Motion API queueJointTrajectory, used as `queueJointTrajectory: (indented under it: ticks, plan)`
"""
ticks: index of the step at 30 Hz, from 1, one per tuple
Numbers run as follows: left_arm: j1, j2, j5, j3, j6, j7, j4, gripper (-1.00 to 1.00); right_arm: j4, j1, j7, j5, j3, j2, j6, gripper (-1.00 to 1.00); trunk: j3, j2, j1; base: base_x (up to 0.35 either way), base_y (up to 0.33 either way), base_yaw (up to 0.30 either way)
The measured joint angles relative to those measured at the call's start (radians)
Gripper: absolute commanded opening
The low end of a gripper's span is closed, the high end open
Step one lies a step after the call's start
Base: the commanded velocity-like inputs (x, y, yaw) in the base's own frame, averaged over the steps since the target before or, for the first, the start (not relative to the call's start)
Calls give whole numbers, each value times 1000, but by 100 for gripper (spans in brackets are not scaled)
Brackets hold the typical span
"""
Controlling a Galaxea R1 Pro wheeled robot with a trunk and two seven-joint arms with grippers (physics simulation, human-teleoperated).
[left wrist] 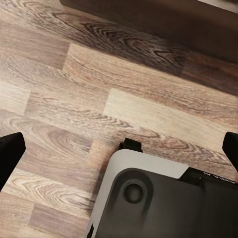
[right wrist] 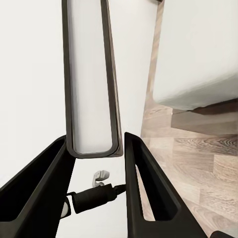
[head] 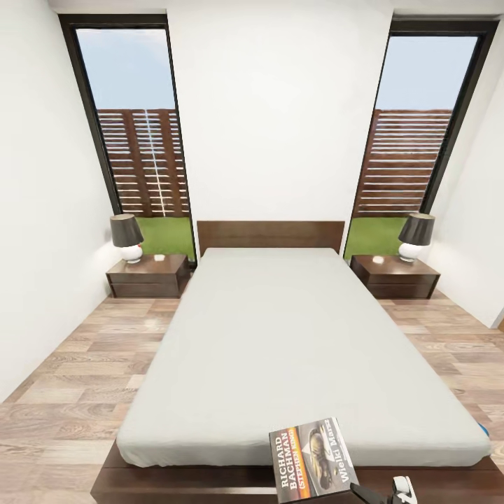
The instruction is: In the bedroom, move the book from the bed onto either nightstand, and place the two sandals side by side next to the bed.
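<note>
The book (head: 313,458), dark with an orange band and "RICHARD BACHMAN" lettering, is held tilted up over the foot of the bed (head: 280,336). My right gripper (head: 374,493) grips it at its lower edge. In the right wrist view the book (right wrist: 91,99) stands edge-on between the two black fingers (right wrist: 148,188), and the right gripper (right wrist: 94,144) is shut on it. My left gripper (left wrist: 120,146) hangs open over the wood floor, fingertips far apart. A nightstand (head: 148,275) stands left of the headboard and another nightstand (head: 395,276) right of it. A blue sliver (head: 481,427), perhaps a sandal, peeks past the mattress corner; the sandals are otherwise hidden.
Each nightstand carries a lamp, one on the left (head: 127,236) and one on the right (head: 416,236), plus a small white object. Tall dark-framed windows (head: 133,126) flank the bed. Wood floor (head: 70,392) runs down both sides. My robot's base (left wrist: 163,203) sits under the left gripper.
</note>
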Motion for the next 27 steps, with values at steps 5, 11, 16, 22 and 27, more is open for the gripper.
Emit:
queueJointTrajectory:
  ticks: [5, 11, 16, 22, 27]
  plan:
    - [3, -3, 0, -1, 1, 0, -2, 100, -4, 10, 2, 2, 3, -1, 5, -100, 0, 0, 0, 0, 0, 0]
    - [6, -8, 1, -3, 1, -1, -6, 100, -9, 42, 5, 8, 3, -2, 10, -100, 0, 0, 0, 0, 0, 0]
    - [7, -9, 0, -4, 1, -1, -7, 100, -10, 50, 6, 10, 2, -3, 11, -100, 0, 0, 0, 0, 0, 0]
    - [7, -9, -1, -4, 1, -1, -7, 100, -11, 52, 7, 10, 1, -4, 11, -100, 0, 0, 0, 0, 0, 0]
    - [7, -9, -1, -5, 1, -1, -7, 100, -11, 52, 8, 10, 1, -4, 11, -100, 0, 0, 0, 0, 0, 0]
